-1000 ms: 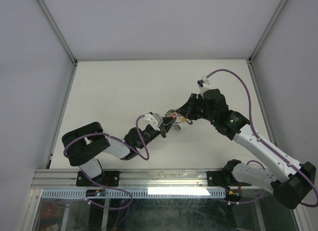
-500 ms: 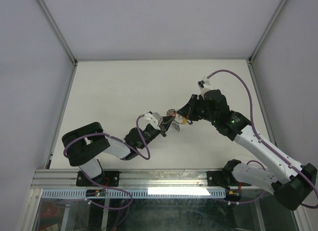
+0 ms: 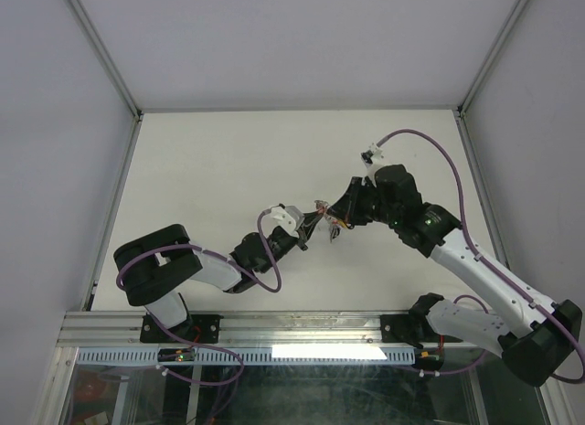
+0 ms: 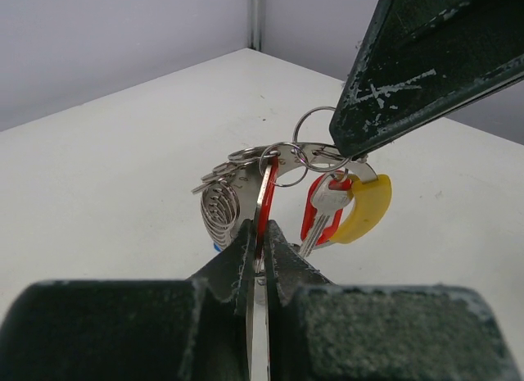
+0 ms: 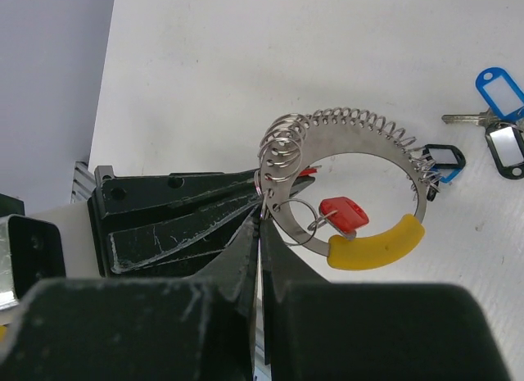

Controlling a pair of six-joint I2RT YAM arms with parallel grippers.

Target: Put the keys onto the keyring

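R gripper (image 5: pixel 260 221) holds keyring (image 5: pixel 352 139), L gripper (image 4: pixel 260 233) key (image 4: pixel 264 197)

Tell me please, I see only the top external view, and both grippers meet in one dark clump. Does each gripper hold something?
Observer: Yes. The left gripper is shut on a red-tagged key, seen edge-on; the right gripper is shut on the keyring.
Operator: Do keys lie loose on the table?
Observer: At least two: a blue-tagged key and a black-tagged key lie on the table, apart from the ring.
Operator: Is any key threaded already?
Observer: A second red-tagged key hangs from the ring by its small loop, beside the yellow section.
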